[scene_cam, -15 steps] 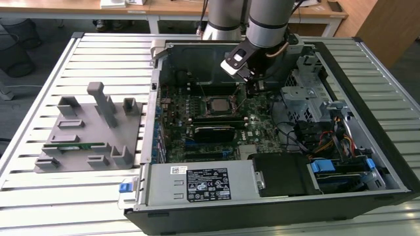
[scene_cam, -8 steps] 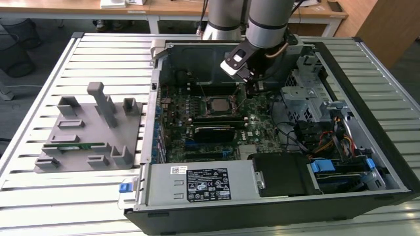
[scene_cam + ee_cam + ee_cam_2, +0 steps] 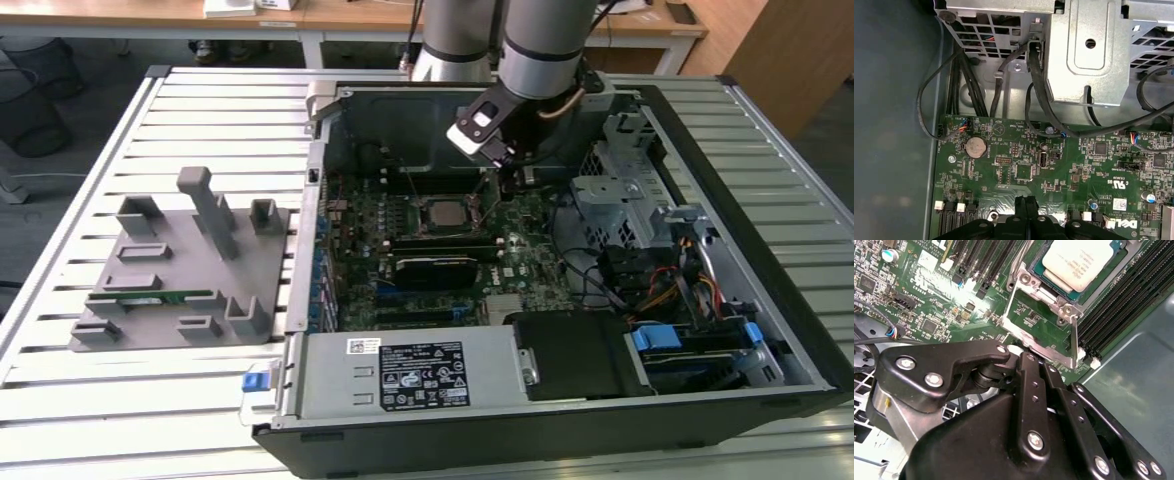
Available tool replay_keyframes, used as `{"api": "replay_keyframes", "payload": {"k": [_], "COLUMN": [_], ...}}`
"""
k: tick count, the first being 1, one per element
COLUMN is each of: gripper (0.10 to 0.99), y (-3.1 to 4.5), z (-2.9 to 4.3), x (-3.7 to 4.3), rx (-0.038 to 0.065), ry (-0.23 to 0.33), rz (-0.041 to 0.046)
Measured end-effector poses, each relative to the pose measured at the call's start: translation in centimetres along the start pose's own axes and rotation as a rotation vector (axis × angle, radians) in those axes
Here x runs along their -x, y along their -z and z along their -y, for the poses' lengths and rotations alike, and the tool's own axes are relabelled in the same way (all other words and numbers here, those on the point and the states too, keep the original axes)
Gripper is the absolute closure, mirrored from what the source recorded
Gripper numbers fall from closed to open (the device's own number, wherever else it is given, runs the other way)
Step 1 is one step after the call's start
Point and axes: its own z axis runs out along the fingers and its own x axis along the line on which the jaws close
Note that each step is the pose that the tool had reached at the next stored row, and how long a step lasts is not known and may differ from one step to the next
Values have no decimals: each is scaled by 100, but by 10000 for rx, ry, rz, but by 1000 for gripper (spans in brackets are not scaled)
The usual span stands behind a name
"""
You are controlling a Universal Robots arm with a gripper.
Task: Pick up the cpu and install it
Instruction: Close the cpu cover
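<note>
The cpu (image 3: 445, 212) lies flat in its socket on the green motherboard (image 3: 534, 265) inside the open computer case; its silvery top (image 3: 1079, 262) also shows in the second wrist view. The socket's metal frame (image 3: 1041, 322) stands tilted up beside the chip. My gripper (image 3: 514, 180) hangs over the board just to the exterior view's right of the socket. Its black fingers are shut together, with their tips (image 3: 1021, 356) against the lower edge of that metal frame. In the first wrist view the gripper (image 3: 1025, 201) is shut, with nothing visible between its fingers.
A grey holder (image 3: 180, 270) with a green memory stick (image 3: 154, 297) sits on the slatted table at the exterior view's left. Inside the case are a metal drive cage (image 3: 627, 195), loose cables (image 3: 1034, 100), a black heatsink block (image 3: 434, 268) and a labelled power supply (image 3: 414, 372).
</note>
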Motion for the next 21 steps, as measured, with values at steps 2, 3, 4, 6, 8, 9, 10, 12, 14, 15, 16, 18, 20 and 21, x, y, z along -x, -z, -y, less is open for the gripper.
{"api": "replay_keyframes", "payload": {"k": [2,3,4,6,8,9,10,12,14,15,16,18,20,21], "gripper": [980,980,980,980,980,980,980,980,980,980,980,980,980,980], "y": [-3,-5,-11,-14,-17,-19,-20,-22,-24,-25,-25,-27,-29,-30], "z": [4,6,11,14,16,18,20,25,30,32,35,38,46,47], "x": [0,0,0,0,-1,0,-1,-1,-1,-1,-1,-2,-2,-2], "rx": [0,0,-1,-3,-4,-4,-4,-4,-4,-4,-4,-4,-4,-4], "ry": [1,1,1,1,1,0,0,0,0,0,0,1,1,1], "rz": [-1,-3,-3,-3,-4,-3,-4,-4,-4,-4,-4,-4,-4,-5]}}
